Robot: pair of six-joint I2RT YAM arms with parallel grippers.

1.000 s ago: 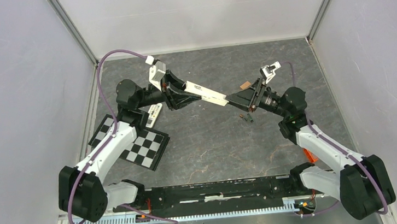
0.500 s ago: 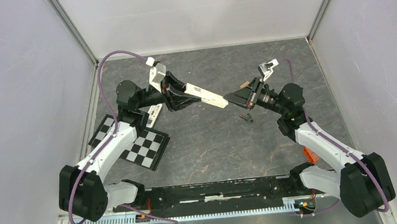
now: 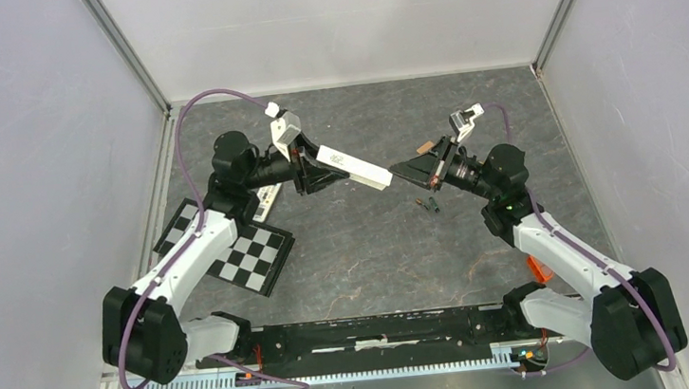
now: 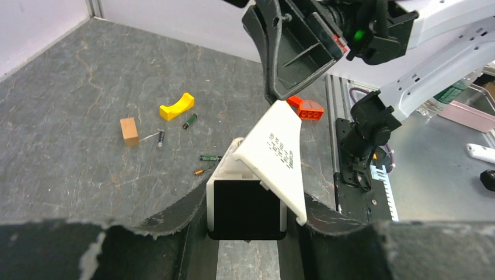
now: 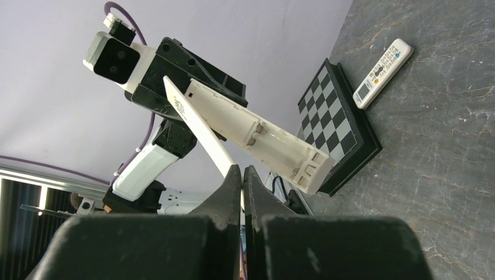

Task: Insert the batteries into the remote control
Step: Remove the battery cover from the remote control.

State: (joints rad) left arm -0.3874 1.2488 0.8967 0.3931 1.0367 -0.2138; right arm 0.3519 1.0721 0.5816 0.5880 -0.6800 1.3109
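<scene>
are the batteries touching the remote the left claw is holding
Apart. The top view shows the batteries lying well to the right of the remote held in the left claw.

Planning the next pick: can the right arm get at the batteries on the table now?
Probably within reach: the batteries lie uncovered close by the right gripper, but it is shut on the cover of the remote.
</scene>
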